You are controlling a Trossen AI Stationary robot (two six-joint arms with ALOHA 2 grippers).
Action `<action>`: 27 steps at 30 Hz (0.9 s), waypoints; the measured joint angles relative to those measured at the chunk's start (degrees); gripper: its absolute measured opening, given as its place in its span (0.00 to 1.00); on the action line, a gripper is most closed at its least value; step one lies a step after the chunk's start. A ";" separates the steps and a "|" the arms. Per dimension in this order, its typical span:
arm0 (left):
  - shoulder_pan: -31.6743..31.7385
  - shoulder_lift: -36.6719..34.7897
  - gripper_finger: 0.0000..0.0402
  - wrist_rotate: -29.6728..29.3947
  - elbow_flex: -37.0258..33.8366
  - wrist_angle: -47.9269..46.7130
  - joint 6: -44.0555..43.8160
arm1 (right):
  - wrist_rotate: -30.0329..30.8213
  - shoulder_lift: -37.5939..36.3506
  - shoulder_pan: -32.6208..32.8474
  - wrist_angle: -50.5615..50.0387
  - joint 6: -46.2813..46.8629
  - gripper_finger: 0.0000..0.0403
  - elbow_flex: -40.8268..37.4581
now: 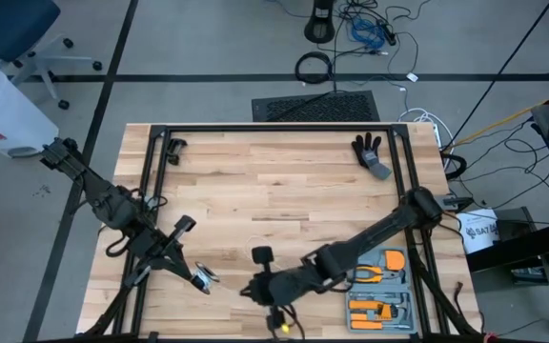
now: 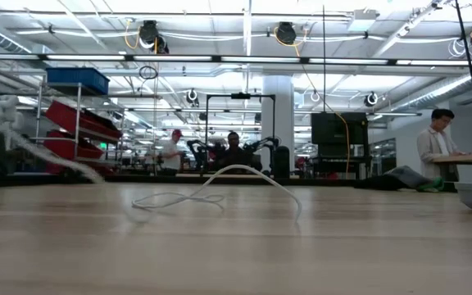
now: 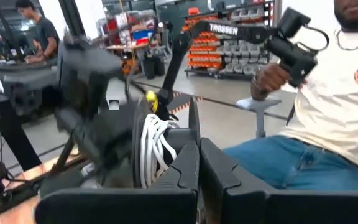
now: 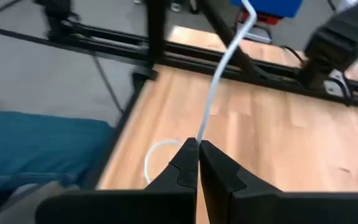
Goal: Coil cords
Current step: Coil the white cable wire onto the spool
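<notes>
**Cord-coiling station: hazards and legible markings**

**Item.** White cord (image 4: 219, 74), partly wound on a black reel (image 3: 143, 146). The left gripper (image 3: 197, 163), near the worktop's (image 1: 274, 181) front-left, is clamped on the reel, with several white turns showing beside its fingers. The right gripper (image 4: 198, 147), at the front centre, is pinched shut on the cord, which rises taut away from it; a slack loop (image 2: 220, 187) lies on the worktop.

**Risks (judged).**
- The thin cord could slide through the closed fingers if pulled hard, losing tension so the turns loosen.
- Wraps sit close to the reel's edge; an off-line pull could drop them off the side.
- The slack loop could snag or knot as it is drawn in.
- The two arms work near each other; a wide winding sweep could bring them into contact.

**Markings.** "TROSSEN" in white on a dark arm (image 3: 232, 29) beyond the worktop. A flat white bag or sheet beside the worktop bears partial lettering, "SAT…". Print on a person's shirt is cut off and unreadable.
</notes>
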 joint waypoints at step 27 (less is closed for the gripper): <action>0.01 1.84 0.00 -4.37 0.02 -9.31 -9.52 | 2.75 -6.72 4.94 8.91 -18.84 0.00 0.02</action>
